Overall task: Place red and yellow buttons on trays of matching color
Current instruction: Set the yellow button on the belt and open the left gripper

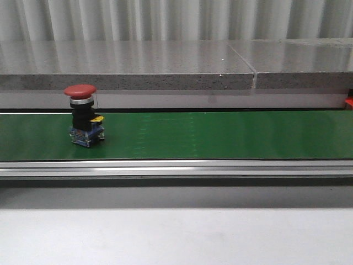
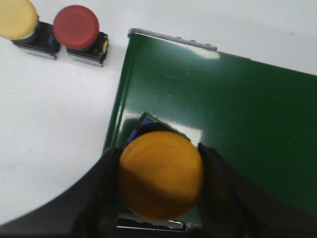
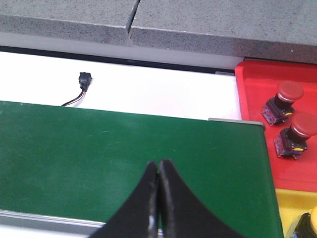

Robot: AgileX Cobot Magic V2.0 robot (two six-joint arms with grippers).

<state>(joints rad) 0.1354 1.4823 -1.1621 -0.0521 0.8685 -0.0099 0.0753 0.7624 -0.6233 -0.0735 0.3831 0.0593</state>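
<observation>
Left gripper (image 2: 159,186) pinches a yellow button (image 2: 161,182) over the green belt's (image 2: 237,119) end edge; right gripper (image 3: 159,198) hangs pressed together above the belt.

One red button (image 1: 84,115) stands on the belt. Beside the belt's end sit one yellow (image 2: 22,25) and one red spare (image 2: 79,32). Two red buttons (image 3: 291,119) rest in the red tray (image 3: 252,94).

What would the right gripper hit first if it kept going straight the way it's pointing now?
Probably the green belt. The shut right gripper points at bare belt surface, nothing else in line, though depth is hard to judge.
</observation>
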